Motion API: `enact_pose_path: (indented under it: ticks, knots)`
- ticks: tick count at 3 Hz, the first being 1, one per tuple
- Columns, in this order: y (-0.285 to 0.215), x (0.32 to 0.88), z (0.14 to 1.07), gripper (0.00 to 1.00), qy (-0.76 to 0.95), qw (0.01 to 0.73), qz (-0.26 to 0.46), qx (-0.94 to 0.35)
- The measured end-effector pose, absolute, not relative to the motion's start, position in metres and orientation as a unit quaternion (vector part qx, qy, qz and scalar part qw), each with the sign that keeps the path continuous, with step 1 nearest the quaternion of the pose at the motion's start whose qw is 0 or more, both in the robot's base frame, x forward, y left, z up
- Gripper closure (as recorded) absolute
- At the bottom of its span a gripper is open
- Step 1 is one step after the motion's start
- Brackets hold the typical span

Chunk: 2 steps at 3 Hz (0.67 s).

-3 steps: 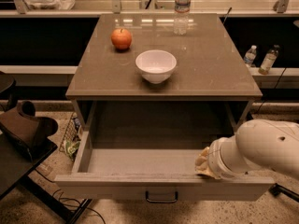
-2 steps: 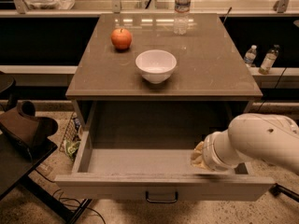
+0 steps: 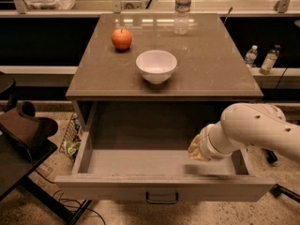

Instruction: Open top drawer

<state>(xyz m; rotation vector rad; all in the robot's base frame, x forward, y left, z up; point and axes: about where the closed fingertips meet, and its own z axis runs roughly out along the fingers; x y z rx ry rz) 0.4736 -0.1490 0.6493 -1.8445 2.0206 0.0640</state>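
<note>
The top drawer (image 3: 117, 187) stands pulled far out from under the grey-brown tabletop (image 3: 211, 74). Its plain grey inside shows with nothing in it, and its black bar handle (image 3: 161, 199) sits at the centre of the front panel. My white arm (image 3: 255, 128) comes in from the right, over the drawer's right side. The gripper (image 3: 196, 148) is over the right part of the drawer's inside, just behind the front panel, and its tan fingers are shut.
On the tabletop are a white bowl (image 3: 156, 65), a red apple (image 3: 121, 39) and a water bottle (image 3: 182, 8). A dark chair (image 3: 23, 130) stands at the left. More bottles (image 3: 260, 59) sit on a low ledge at the right.
My arm has drawn left and toward the back, away from the drawer's front right corner. The drawer has stayed out where it was.
</note>
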Motion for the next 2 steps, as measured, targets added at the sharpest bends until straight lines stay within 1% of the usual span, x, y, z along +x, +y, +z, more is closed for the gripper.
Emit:
enact_pose_path:
  ticks: [1, 2]
  knots:
    - [-0.154, 0.462, 0.644, 1.0, 0.73, 0.193, 0.029, -0.655]
    - [-0.157, 0.433, 0.646, 1.0, 0.741, 0.182, 0.028, -0.646]
